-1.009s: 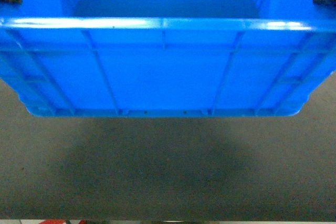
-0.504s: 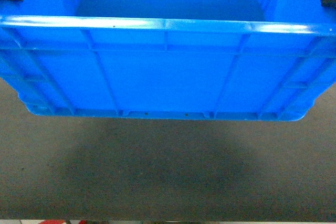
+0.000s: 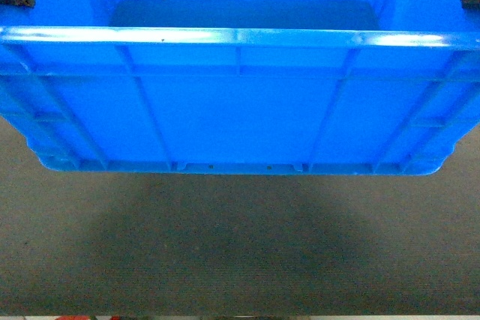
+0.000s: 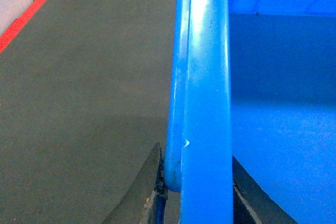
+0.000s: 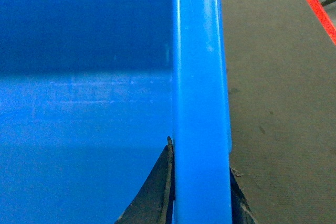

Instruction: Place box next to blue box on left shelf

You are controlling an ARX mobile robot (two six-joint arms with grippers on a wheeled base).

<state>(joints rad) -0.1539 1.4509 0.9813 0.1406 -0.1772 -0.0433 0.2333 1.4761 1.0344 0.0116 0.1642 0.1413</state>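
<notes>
A large bright blue box (image 3: 240,103) with a thick glossy rim, ribbed sides and a notched base edge hangs clear above the grey carpeted floor (image 3: 240,245), its shadow beneath. It sits level, open top upward, long axis running left to right across the head view. The left claw (image 4: 197,192) clamps the box's left rim; the right claw (image 5: 199,192) clamps the right rim.

Box (image 3: 240,103): bright blue all over, ribbed sides, pale glare streaks along rim, darker blue shaded floor inside. Floor (image 3: 240,245): dull grey-brown, fine woven texture, dark shadow patch below box. Red stripe (image 4: 31,17) at floor edge. Gripper fingers (image 5: 152,192): dark grey-black.
</notes>
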